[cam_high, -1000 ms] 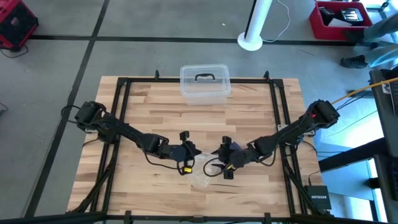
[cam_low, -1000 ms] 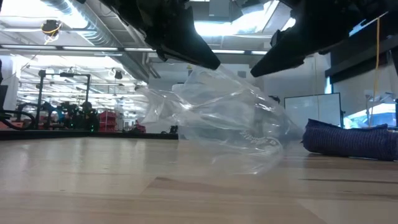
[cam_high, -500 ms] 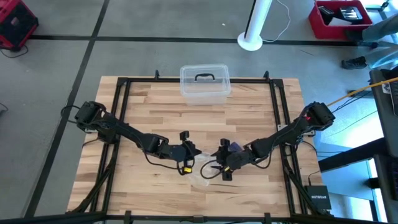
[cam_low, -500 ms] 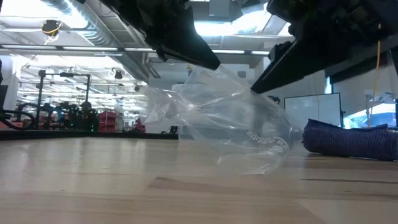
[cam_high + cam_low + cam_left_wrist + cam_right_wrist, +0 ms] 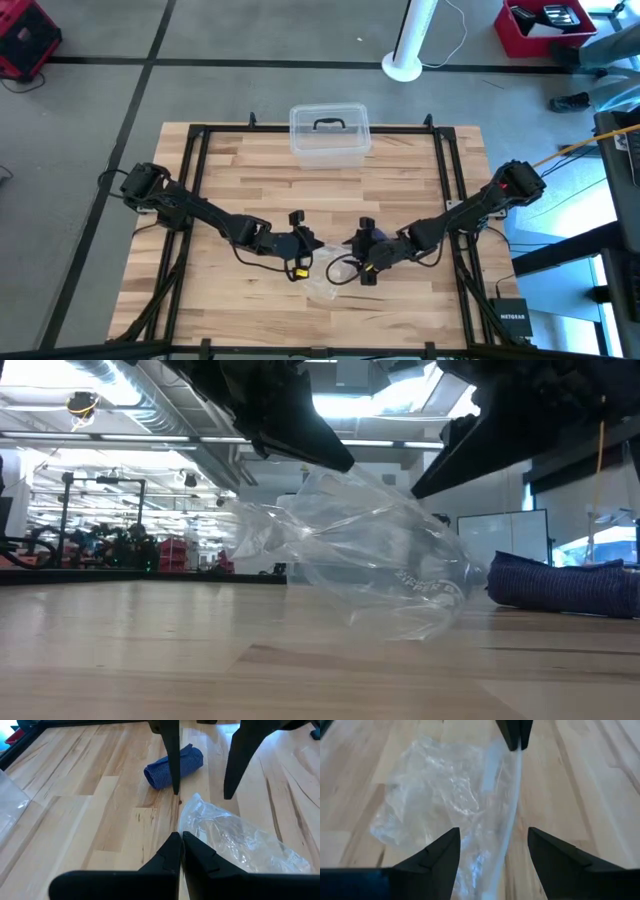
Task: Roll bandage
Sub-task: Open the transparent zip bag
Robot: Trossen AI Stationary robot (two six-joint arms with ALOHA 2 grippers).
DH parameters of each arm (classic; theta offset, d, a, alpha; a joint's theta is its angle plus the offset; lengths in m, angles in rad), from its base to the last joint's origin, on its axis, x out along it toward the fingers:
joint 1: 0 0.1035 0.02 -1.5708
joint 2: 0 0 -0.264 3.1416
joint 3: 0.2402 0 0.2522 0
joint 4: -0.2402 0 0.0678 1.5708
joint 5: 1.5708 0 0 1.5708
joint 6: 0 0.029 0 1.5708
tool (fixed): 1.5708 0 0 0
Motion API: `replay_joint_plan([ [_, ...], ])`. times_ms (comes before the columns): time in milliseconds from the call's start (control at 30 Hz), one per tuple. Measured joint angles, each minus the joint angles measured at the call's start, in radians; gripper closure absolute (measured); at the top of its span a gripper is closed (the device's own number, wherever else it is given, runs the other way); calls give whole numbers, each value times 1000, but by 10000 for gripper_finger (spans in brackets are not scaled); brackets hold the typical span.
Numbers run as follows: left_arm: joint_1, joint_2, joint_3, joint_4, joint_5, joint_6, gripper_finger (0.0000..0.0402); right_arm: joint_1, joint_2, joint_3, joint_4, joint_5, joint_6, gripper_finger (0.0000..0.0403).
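Note:
The bandage (image 5: pixel 174 766) is a small blue-purple roll lying on its side on the wood table, just right of the two grippers; it also shows in the high view (image 5: pixel 377 237) and the low view (image 5: pixel 565 585). No gripper touches it. My left gripper (image 5: pixel 181 837) is shut on a clear crinkly plastic bag (image 5: pixel 235 840) at the table's middle. My right gripper (image 5: pixel 492 830) is open, facing the left one, its fingers standing over the bag (image 5: pixel 450 795). My left gripper pinches the bag's upper edge (image 5: pixel 512 752) between its two shut fingers, coming slanting down from the table's left. The bag hangs from the fingers (image 5: pixel 335 460), and its lower part (image 5: pixel 400 620) lies on the table. Whether my right gripper touches the bag, I cannot tell.
A clear plastic box with a black handle (image 5: pixel 330 132) stands at the table's far edge, in the middle. A black frame (image 5: pixel 195 150) runs around the tabletop. Bare wood lies left and right of the grippers.
My right gripper has dipped down toward the bag and the left gripper, then drawn back up a little, staying open. The bag's right side has shifted slightly. The bandage has kept still.

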Motion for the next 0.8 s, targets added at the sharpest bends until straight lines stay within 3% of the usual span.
replay_joint_plan([
  [233, 0, 0, 0, -1, 0, -2, 401, 0, 69, 0, 122, -82, -6, 171],
  [567, 0, 0, 0, 0, 0, -3, 401, 0, 116, 0, 206, -87, -5, 171],
  [800, -1, 0, 0, 2, 0, -4, 401, 0, 139, 0, 138, 15, 0, 171],
])
